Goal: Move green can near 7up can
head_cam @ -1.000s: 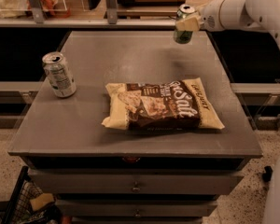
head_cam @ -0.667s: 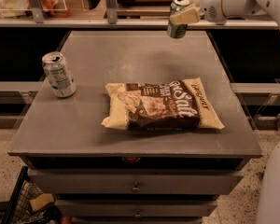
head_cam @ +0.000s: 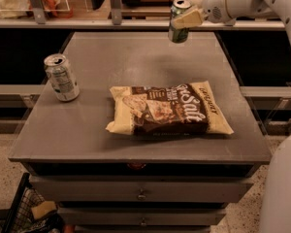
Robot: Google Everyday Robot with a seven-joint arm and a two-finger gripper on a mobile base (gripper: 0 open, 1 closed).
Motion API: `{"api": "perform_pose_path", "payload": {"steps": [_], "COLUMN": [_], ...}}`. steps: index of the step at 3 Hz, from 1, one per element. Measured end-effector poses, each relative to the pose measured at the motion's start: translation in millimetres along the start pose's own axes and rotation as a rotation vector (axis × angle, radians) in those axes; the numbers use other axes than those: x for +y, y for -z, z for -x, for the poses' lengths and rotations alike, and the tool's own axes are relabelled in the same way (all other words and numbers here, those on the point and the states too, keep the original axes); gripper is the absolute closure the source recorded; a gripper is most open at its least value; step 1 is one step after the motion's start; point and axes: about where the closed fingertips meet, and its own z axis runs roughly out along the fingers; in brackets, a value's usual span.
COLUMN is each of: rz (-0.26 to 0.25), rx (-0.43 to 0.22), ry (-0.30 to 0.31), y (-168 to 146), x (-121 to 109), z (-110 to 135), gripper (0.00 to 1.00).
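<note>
The green can (head_cam: 177,32) hangs in the air above the far right part of the grey table (head_cam: 136,72), tilted slightly, with its silver top showing. My gripper (head_cam: 185,18) is shut on the green can, with a pale finger (head_cam: 186,19) across its upper body. The 7up can (head_cam: 61,77), silver-white with green print, stands upright near the table's left edge, far to the left of the held can.
A brown and cream snack bag (head_cam: 170,109) lies flat at the table's middle right. A shelf rail (head_cam: 87,22) with posts runs behind the table. Drawers (head_cam: 140,194) sit below the front edge. A wire basket (head_cam: 24,212) stands at lower left.
My gripper has carried the green can leftward and a little higher above the table's far edge. The 7up can and the bag have not moved.
</note>
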Motion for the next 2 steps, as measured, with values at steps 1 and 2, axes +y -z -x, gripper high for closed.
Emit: {"api": "perform_pose_path", "payload": {"steps": [1,2], "rz": [0.144,0.316], "rx": [0.004,0.014], "ry": [0.077,0.146], "y": [-17,-33], "x": [45,102], "z": [15,26], "gripper": [1.0,1.0]}}
